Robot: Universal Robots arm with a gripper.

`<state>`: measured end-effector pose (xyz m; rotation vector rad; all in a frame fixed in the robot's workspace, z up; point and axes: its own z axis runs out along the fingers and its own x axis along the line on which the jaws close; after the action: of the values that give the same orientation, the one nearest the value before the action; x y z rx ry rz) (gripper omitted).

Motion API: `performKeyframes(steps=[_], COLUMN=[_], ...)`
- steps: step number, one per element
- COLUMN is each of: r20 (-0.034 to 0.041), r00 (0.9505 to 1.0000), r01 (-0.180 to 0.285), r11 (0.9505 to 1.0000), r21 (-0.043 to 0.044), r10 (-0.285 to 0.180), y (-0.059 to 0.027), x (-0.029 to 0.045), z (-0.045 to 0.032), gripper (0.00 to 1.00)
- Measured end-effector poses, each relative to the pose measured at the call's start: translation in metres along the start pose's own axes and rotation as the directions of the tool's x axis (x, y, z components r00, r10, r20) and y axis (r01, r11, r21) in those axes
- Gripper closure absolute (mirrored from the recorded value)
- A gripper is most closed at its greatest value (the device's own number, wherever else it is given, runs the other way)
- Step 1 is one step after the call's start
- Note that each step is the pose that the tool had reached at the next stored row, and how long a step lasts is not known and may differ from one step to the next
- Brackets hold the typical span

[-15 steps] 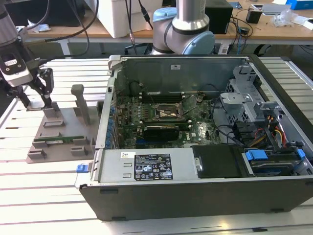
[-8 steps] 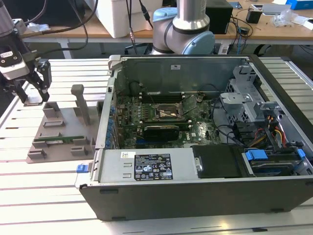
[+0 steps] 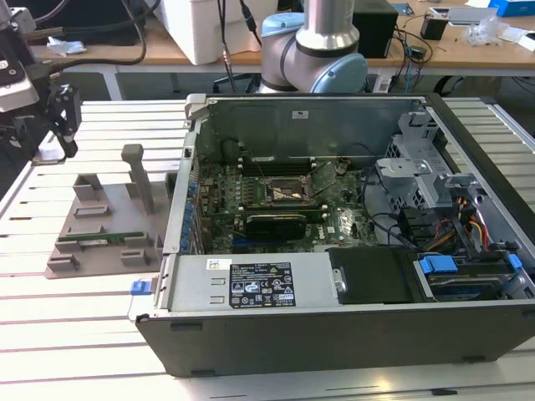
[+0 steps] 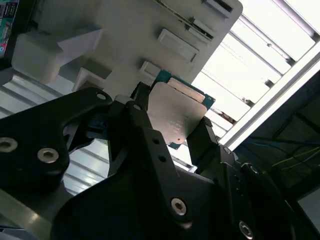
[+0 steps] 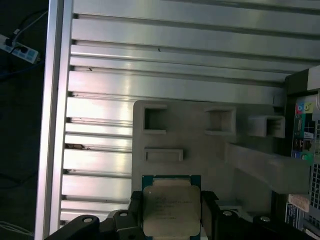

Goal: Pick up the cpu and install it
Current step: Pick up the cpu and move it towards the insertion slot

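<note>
The cpu [image 5: 170, 210], a flat square chip with a pale metal top and a green rim, sits between my gripper's [image 5: 171, 212] two black fingers [image 5: 135, 207], which are shut on its opposite edges. In the second wrist view the cpu [image 4: 175, 112] is held the same way by the gripper [image 4: 172, 120], raised off the grey parts holder [image 4: 125, 40] behind it. In the exterior view the gripper [image 3: 65, 134] hangs over the slatted table at the far left, beyond the grey parts holder [image 3: 96, 213]. The motherboard's open socket [image 3: 288, 190] lies inside the computer case.
The open computer case [image 3: 351, 334] fills the middle and the exterior view's right, with a black card [image 3: 280, 221] below the socket and cables at the right. A green memory stick [image 3: 100, 240] lies in the holder. A tall grey post [image 3: 138, 171] rises from the holder.
</note>
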<state>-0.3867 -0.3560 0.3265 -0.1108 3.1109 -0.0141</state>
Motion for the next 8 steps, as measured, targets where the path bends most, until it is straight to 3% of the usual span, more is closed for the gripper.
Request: performKeyframes(steps=[2, 3, 4, 6, 8], r20=[0.0000, 0.0001, 0.0000, 0.0001, 0.0002], r00=[1.0000, 1.0000, 1.0000, 1.0000, 1.0000], r01=[0.000, 0.000, 0.000, 0.000, 0.000], r11=[1.0000, 1.0000, 1.0000, 1.0000, 1.0000], r21=[0.0000, 0.0000, -0.0001, -0.0001, -0.0001], r10=[0.000, 0.000, 0.000, 0.000, 0.000], y=[0.0010, 0.0019, 0.0022, 0.0031, 0.0031], x=[-0.0005, -0.0009, -0.0010, -0.0018, -0.0018], z=[-0.0142, -0.0256, -0.0302, -0.0527, -0.0530], gripper=[0.45, 0.45, 0.45, 0.45, 0.45])
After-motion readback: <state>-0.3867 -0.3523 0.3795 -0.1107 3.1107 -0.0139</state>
